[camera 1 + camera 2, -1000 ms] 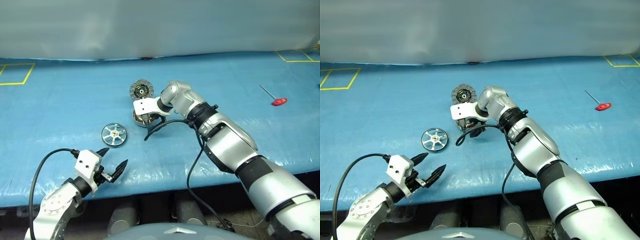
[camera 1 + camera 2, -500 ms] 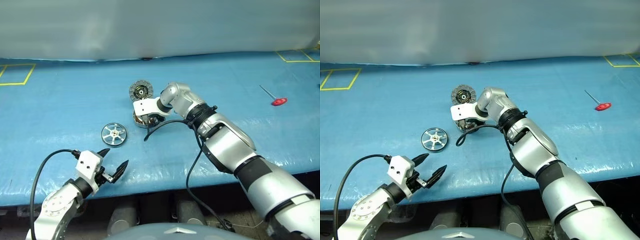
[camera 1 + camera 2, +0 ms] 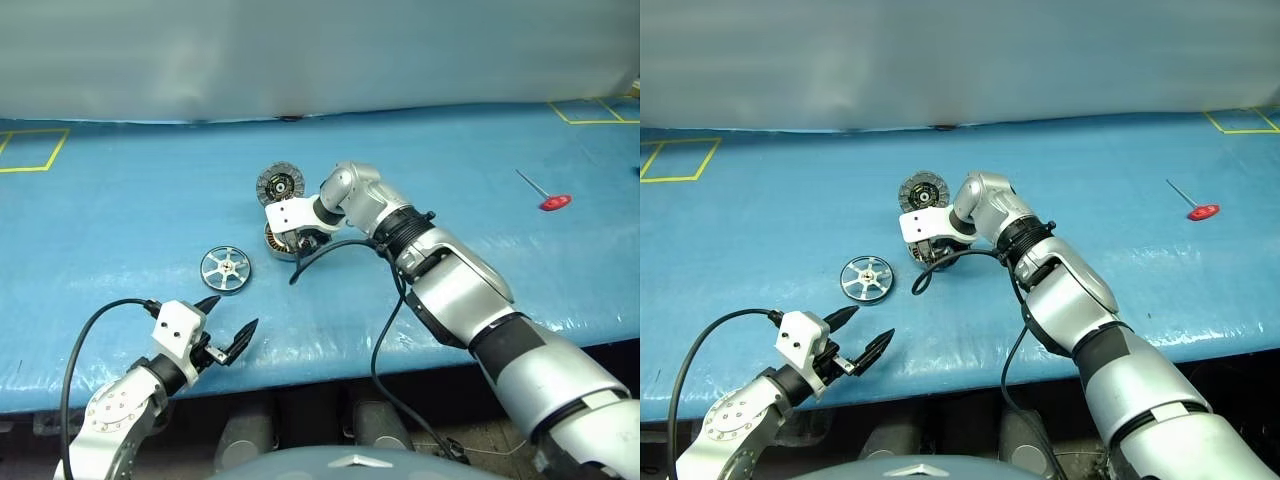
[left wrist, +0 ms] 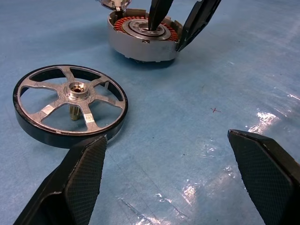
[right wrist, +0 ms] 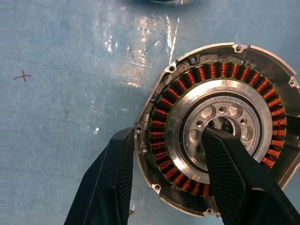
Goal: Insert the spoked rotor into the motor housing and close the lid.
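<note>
- My right pincer [image 5: 164, 180] has just closed from wide open to about half, and its two fingers now straddle the wall of the motor housing [image 3: 291, 240]: one finger stands in the silver centre, the other against the outer rim.
- The housing looks pinched by its wall and sits on the blue table [image 3: 120, 210] at mid-scene, copper windings facing up; it has barely moved so far with the grip.
- I judge this to be a hold for pulling the housing nearer.
- My left pincer [image 3: 228, 325] is unmoved at the near left, fingers spread as wide as they go, holding nothing.
- The spoked rotor [image 3: 225, 269] lies flat on the table just beyond that pincer, left of and nearer than the housing, untouched.
- The lid [image 3: 281, 183] rests striped face up just behind the housing, so it is not yet closed.
- Next I expect my left pincer must take the rotor.
</note>
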`<state>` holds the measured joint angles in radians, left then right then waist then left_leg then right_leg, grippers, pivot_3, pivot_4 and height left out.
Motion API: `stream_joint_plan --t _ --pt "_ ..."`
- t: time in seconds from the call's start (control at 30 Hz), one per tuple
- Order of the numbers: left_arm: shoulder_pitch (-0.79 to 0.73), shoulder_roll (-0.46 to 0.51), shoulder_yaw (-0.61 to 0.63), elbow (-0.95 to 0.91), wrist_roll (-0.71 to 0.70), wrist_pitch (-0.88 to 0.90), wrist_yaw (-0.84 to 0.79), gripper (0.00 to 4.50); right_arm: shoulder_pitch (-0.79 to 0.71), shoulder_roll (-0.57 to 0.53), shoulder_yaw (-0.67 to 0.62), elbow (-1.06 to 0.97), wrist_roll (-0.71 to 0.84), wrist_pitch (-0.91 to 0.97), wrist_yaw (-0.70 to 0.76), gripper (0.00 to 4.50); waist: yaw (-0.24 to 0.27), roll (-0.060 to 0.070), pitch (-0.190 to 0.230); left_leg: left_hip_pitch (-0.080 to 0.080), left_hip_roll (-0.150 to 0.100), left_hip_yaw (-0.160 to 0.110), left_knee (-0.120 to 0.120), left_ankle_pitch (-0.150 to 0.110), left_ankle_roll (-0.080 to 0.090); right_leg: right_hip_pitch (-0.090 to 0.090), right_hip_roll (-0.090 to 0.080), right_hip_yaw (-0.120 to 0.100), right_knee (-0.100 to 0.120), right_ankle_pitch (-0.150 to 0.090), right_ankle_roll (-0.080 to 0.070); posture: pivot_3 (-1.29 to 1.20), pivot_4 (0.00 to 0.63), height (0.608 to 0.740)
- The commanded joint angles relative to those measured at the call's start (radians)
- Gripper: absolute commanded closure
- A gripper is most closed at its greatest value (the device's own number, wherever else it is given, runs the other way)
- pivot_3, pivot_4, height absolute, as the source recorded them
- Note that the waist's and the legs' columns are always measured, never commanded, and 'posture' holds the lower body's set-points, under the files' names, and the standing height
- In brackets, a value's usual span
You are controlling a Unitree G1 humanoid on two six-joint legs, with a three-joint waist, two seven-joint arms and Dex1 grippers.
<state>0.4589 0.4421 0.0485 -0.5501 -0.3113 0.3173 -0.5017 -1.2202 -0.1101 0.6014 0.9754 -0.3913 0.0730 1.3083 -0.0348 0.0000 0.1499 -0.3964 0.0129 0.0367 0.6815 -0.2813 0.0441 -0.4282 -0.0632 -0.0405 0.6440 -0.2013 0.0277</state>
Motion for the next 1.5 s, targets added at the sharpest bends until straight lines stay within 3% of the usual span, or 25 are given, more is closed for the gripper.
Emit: stream_joint_plan --t 0.03,0.33,0.63,1.07,1.5 --pt "-0.004 -0.004 0.003 -0.007 0.009 -0.025 0.0 0.0 0.056 -0.007 0.014 -0.101 0.009 0.063 0.089 2.58 0.001 0.0 0.0 0.0 0.0 0.0 0.0 0.0 0.0 0.0 0.0 0.0 0.0 0.0 0.0 0.0 0.15 0.74" --pt "-0.009 -0.008 0.001 0.001 0.005 -0.02 -0.002 0.0 0.254 -0.099 0.035 -0.503 0.027 0.292 0.188 2.58 0.011 -0.001 -0.001 0.0 0.0 -0.002 0.0 0.0 0.0 0.001 0.0 -0.002 0.0 -0.001 -0.001 0.0 0.15 0.74" --pt "-0.035 -0.004 -0.012 0.016 -0.001 -0.011 -0.014 0.0 0.423 -0.19 0.072 -0.808 0.047 0.476 0.194 2.58 0.021 -0.002 -0.003 0.002 -0.001 -0.002 0.001 0.0 0.0 0.002 0.0 -0.002 -0.001 -0.001 -0.001 0.0 0.15 0.74" --pt "-0.048 -0.005 -0.02 0.033 -0.005 0.001 -0.024 0.0 0.497 -0.154 0.102 -0.883 0.07 0.583 0.108 2.58 0.012 -0.008 -0.007 0.005 0.0 -0.002 0.001 0.0 0.0 0.002 0.001 -0.002 -0.001 -0.002 -0.002 0.0 0.15 0.74" --pt "-0.041 -0.013 -0.025 0.039 -0.005 -0.008 -0.026 0.0 0.489 -0.115 0.107 -0.856 0.084 0.602 0.026 2.58 0.001 -0.008 -0.007 0.018 0.005 -0.002 -0.001 -0.001 -0.002 0.011 0.001 -0.002 -0.001 -0.006 -0.002 0.0 0.15 0.74"
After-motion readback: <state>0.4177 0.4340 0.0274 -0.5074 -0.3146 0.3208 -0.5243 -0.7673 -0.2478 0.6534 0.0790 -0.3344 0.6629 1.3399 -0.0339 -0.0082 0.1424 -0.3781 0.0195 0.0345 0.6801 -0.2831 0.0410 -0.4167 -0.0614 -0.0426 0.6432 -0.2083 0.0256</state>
